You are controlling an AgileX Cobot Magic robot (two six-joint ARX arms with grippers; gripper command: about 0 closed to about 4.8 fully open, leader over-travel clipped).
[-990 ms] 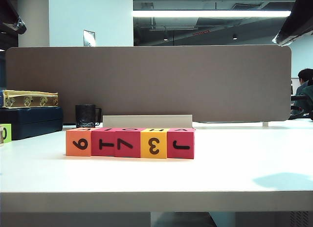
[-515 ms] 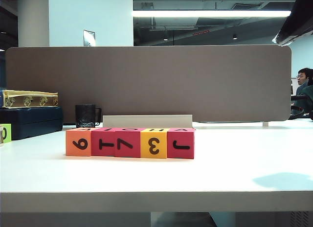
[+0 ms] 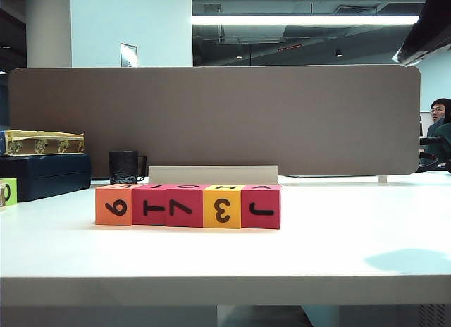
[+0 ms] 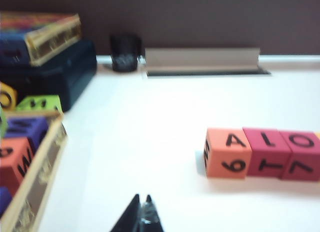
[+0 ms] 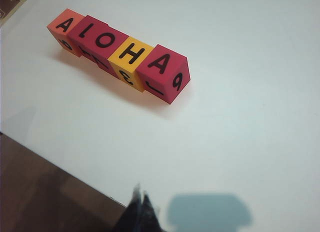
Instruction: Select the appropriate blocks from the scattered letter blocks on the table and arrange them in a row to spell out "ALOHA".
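While blocks (image 5: 120,54) read ALOHA in right wrist view | exterior shows digits | both tools (image 4: 141,212) (image 5: 141,204) together

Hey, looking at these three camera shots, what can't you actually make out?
- Exterior view: top letters of the blocks are foreshortened; the left gripper is out of frame.
- Left wrist view: the row runs off the edge, the rest is blurred; left gripper shows only shut tips.
- Right wrist view: right gripper is cut off at the edge, blurred.
- Mug: print too small.
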